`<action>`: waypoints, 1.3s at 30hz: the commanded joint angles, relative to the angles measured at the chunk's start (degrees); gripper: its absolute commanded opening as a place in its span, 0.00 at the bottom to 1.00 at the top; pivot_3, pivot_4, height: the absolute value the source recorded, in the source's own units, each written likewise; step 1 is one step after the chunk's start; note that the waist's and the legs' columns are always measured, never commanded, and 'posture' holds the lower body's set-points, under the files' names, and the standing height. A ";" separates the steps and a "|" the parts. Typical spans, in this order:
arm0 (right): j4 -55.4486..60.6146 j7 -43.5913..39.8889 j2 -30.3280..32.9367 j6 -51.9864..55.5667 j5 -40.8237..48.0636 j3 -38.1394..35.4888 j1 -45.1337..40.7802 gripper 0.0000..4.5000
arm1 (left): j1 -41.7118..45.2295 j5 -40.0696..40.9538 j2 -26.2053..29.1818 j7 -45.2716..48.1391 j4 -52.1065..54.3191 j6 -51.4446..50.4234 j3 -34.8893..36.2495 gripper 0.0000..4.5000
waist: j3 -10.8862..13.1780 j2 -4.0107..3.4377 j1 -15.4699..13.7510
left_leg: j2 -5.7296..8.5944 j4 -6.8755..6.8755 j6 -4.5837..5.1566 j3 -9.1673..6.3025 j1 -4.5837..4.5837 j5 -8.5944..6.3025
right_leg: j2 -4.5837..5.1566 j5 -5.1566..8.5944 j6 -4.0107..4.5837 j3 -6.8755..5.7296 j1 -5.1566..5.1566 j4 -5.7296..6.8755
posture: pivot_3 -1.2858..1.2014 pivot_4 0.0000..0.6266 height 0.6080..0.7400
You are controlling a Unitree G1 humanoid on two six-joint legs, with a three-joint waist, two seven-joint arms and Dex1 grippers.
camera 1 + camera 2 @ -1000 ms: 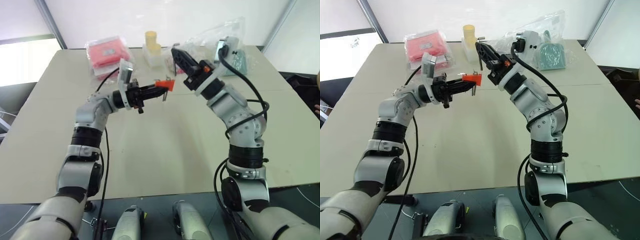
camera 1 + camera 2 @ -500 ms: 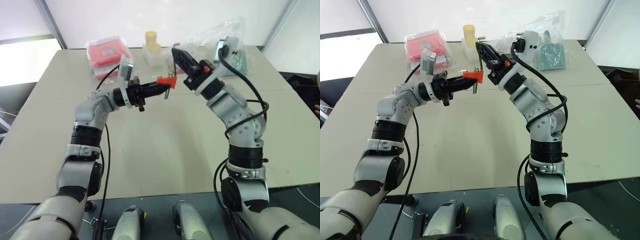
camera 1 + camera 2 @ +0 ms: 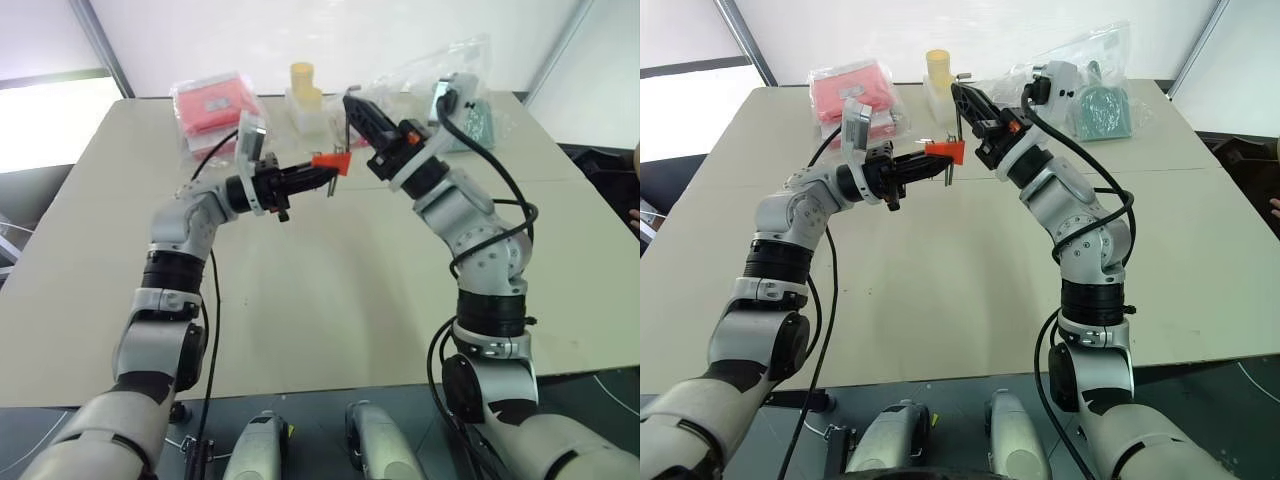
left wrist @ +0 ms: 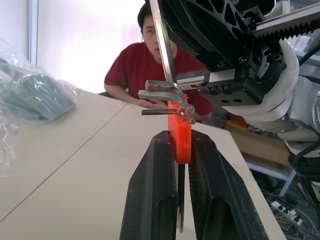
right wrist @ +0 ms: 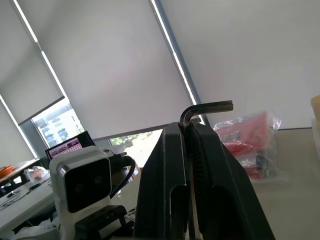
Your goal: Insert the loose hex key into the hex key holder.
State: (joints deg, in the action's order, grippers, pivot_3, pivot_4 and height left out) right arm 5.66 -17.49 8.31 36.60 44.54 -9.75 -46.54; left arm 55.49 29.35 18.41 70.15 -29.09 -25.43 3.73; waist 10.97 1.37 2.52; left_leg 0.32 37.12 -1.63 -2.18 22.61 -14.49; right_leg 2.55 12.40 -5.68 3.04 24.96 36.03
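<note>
From the head camera I have the small orange-red plastic hex key holder [image 3: 331, 162] clamped in my left gripper [image 3: 318, 172] and raised over the beige table [image 3: 330, 300] beside my right gripper [image 3: 352, 106], so both parts meet in mid-air. In the left wrist view the black fingers [image 4: 152, 195] pinch the holder's lower edge, leaving its key end free under the thin grey L-shaped loose hex key [image 4: 161, 45]. The right wrist view shows that key squeezed between closed fingers [image 5: 165, 185], bent end out, presumably to steer its long shaft downward

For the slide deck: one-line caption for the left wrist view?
Left hand clamps the orange hex key holder while the right hand's loose hex key comes down at its top.
</note>
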 commanded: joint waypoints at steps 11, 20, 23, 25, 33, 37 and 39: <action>2.95 0.10 -0.70 -0.51 0.53 0.16 0.81 0.01 | 3.49 3.06 -0.24 -1.40 1.19 -0.57 3.46 0.00 | 0.01 -0.01 0.01 | 0.00 0.00 0.00 0.00 0.00 0.00 | 0.01 0.00 0.00 0.00 0.00 0.00 | 0.52 0.24 0.99; 2.59 0.13 -0.20 -0.96 0.24 -0.20 0.91 0.01 | 3.13 5.35 0.00 -2.53 2.50 -3.28 5.41 0.00 | 0.01 -0.01 0.00 | 0.00 0.00 0.00 -0.01 0.00 0.00 | 0.01 0.00 0.00 0.00 0.00 0.00 | 0.52 0.24 0.99; 2.44 0.00 0.18 -0.91 0.27 -0.37 0.80 0.01 | 2.97 5.48 0.15 -2.66 2.78 -3.46 5.31 0.00 | 0.01 -0.01 -0.01 | 0.00 0.00 0.00 -0.01 0.00 0.00 | 0.01 0.00 0.00 0.00 0.00 0.00 | 0.52 0.24 0.99; 2.29 -0.21 0.47 -0.81 0.16 -0.31 0.65 0.01 | 2.71 5.10 0.27 -2.34 3.15 -3.43 4.80 0.00 | 0.01 -0.01 -0.01 | 0.00 0.00 0.00 -0.01 0.00 0.00 | 0.01 0.00 0.00 0.00 0.00 0.00 | 0.52 0.24 0.99; 2.25 -1.33 1.54 -0.53 0.40 -0.19 -0.06 0.57 | 1.37 2.91 0.69 -0.85 3.43 -1.63 2.43 0.00 | 0.01 -0.01 -0.01 | 0.02 0.00 0.00 0.00 0.00 0.00 | 0.00 0.00 0.00 0.00 0.00 0.00 | 0.52 0.24 0.99; 3.69 -2.13 2.64 -0.16 1.78 -0.88 -0.40 0.91 | 1.14 2.86 0.76 -0.74 3.25 -1.47 2.23 0.00 | 0.01 -0.01 -0.01 | 0.01 0.00 0.00 0.00 0.00 0.00 | 0.00 0.00 0.00 0.00 0.00 0.00 | 0.52 0.24 0.99; 5.02 -3.07 4.10 0.77 2.89 -1.37 -0.07 0.91 | 0.87 2.78 0.81 -0.75 3.30 -1.57 2.11 0.00 | 0.01 -0.01 -0.02 | 0.01 0.00 0.00 0.00 0.00 0.00 | 0.00 0.00 0.00 0.00 0.00 0.00 | 0.52 0.24 0.99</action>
State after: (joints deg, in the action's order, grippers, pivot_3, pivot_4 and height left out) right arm 6.95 -19.48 11.31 37.25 45.52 -9.71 -45.45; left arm 56.21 31.86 18.65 68.74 -27.82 -27.97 5.37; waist 10.98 1.36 2.50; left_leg 0.33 37.12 -1.63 -2.18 22.61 -14.49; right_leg 2.56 12.40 -5.68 3.04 24.96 36.03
